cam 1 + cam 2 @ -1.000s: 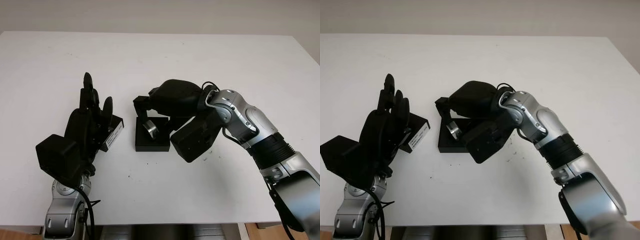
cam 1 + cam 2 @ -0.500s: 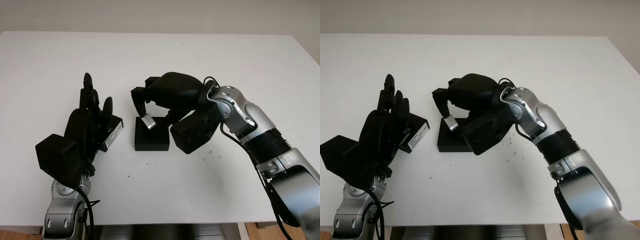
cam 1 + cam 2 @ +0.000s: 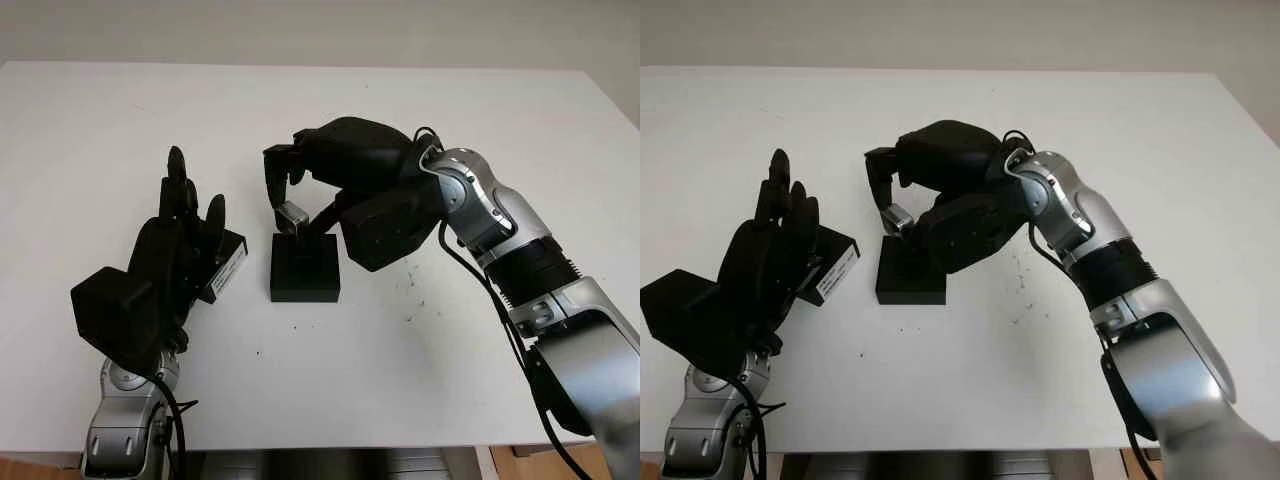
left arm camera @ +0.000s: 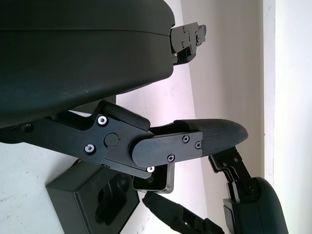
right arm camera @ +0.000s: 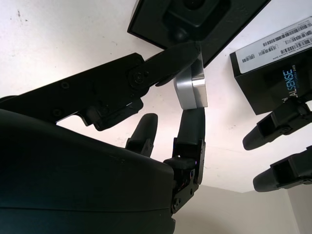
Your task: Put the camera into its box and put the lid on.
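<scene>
Lifted since a second ago, the right robot hand [image 3: 300, 185] now hangs above the far edge of the black box base [image 3: 305, 268] instead of down inside it, and the small silver camera [image 3: 291, 216] has come up with it. That robot hand is closed on the camera: in the right wrist view one black finger [image 5: 168, 68] presses on the silver block [image 5: 191, 90] from one side and another finger [image 5: 191, 127] from the opposite side. The camera is clear of the box, held just over its far rim and tilted.

Below it, the box base sits on the white surface [image 3: 420, 100], open, its moulded black insert [image 5: 195, 12] uncovered. Just to the left of the box base, apart from it, lies the black lid [image 3: 835, 262] with a white barcode label on its side.

At the near left, the left robot hand [image 3: 185, 235] has not shifted. It stands upright with its palm against the lid's left side, open and holding nothing.
</scene>
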{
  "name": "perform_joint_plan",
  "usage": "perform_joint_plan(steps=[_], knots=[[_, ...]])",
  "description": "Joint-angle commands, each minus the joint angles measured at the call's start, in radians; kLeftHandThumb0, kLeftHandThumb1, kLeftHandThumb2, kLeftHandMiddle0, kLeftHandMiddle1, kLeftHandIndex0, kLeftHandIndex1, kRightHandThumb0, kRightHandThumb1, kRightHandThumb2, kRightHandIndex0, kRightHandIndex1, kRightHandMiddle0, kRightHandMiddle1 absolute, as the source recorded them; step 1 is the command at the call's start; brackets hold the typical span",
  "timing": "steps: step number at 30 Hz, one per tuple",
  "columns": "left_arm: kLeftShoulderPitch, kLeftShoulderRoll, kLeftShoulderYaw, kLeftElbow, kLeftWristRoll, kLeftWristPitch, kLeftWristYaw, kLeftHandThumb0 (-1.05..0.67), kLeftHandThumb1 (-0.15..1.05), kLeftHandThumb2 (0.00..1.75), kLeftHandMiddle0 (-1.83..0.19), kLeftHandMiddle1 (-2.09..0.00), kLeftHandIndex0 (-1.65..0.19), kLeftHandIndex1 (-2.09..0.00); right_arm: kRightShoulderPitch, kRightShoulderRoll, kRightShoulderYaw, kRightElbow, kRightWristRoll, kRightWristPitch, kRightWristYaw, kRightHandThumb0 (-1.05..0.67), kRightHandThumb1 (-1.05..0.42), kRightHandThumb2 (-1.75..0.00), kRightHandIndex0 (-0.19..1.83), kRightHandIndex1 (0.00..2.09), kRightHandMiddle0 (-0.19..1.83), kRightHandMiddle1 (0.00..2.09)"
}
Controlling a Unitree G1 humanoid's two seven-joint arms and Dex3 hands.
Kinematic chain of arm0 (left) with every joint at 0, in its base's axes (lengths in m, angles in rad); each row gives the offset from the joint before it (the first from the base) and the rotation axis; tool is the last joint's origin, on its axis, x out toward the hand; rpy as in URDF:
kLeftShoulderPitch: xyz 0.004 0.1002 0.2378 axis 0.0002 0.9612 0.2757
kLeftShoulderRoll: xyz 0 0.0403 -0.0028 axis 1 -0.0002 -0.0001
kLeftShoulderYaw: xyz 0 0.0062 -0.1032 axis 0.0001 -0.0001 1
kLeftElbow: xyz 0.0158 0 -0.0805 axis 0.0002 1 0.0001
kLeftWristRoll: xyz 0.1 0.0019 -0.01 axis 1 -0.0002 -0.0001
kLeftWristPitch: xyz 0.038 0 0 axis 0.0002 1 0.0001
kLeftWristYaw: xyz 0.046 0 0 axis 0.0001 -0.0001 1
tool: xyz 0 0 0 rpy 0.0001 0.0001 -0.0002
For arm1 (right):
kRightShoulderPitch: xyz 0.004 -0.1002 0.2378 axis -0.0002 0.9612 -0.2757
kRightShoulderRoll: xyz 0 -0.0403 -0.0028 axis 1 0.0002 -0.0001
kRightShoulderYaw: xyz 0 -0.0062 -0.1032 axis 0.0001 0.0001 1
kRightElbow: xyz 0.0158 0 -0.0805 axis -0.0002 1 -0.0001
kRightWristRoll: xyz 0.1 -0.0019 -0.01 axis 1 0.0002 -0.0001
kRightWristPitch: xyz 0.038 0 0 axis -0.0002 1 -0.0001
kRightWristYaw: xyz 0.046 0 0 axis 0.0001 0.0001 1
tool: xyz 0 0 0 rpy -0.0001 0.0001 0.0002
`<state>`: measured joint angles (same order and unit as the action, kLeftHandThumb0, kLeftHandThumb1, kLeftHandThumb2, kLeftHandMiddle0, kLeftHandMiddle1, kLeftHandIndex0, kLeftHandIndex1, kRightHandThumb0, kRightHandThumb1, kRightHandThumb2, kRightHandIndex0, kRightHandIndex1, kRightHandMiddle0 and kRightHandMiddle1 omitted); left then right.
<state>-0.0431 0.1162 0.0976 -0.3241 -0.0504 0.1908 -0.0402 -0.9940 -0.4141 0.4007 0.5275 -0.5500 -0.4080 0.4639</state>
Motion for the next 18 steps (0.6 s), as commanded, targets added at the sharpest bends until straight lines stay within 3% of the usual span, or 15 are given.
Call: perform_joint_plan(steps=[1,9,18], knots=[[-0.001,0.002,0.002,-0.018,-0.001,0.001,0.0,-0.71,1.05,0.56,0.19,0.0,0.19,0.0,0.016,-0.005,-0.022,-0.025,0.03,0.029,0.022,-0.39,-0.97,-0.06,0.26,0.93,0.43,1.37],[0.003,0.005,0.009,-0.019,-0.012,-0.003,-0.01,-0.71,1.05,0.56,0.19,0.0,0.19,0.0,0.118,-0.009,-0.072,-0.136,0.116,0.222,0.098,-0.4,-0.99,-0.05,0.38,0.34,0.38,1.4],[0.003,0.012,0.012,-0.015,-0.013,-0.002,-0.017,-0.71,1.05,0.56,0.19,0.0,0.19,0.0,0.196,-0.01,-0.124,-0.203,0.183,0.272,0.097,-0.45,-1.0,-0.06,0.41,0.28,0.34,1.52]])
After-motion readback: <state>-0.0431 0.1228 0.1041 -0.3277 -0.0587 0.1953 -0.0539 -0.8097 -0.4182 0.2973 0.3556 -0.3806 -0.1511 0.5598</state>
